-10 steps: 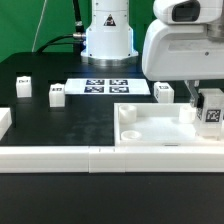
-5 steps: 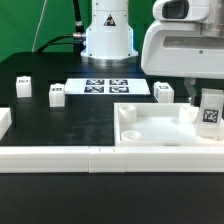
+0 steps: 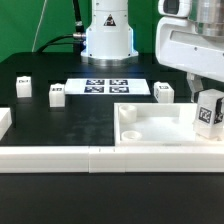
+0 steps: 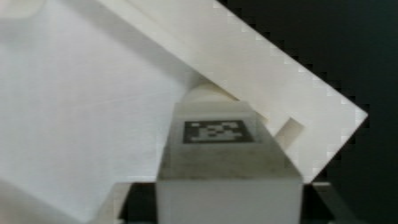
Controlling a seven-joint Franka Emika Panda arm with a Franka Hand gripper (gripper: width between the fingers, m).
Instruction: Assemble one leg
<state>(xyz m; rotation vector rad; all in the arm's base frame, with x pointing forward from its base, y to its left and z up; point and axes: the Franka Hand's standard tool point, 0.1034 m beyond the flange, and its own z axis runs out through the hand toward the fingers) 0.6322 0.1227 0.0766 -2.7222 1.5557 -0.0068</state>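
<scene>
A robot gripper [image 3: 206, 101] is clamped on one small white leg [image 3: 208, 114], holding it at the corner of a white tray [image 3: 150, 135], on the exterior view's right. The leg looks not yet seated, so fitting remains. Nothing else lies in the tray; three other legs [image 3: 57, 95] stand beyond it.

We find the exterior view bright and evenly lit: the tray [image 3: 160, 128] glows white, with only soft grey shadows inside its rim, and the black table [image 3: 70, 125] beside it carries a dull sheen. In the wrist view the tray nearly washes out, and the leg [image 4: 217, 158] against it looks soft, its tag grainy.
</scene>
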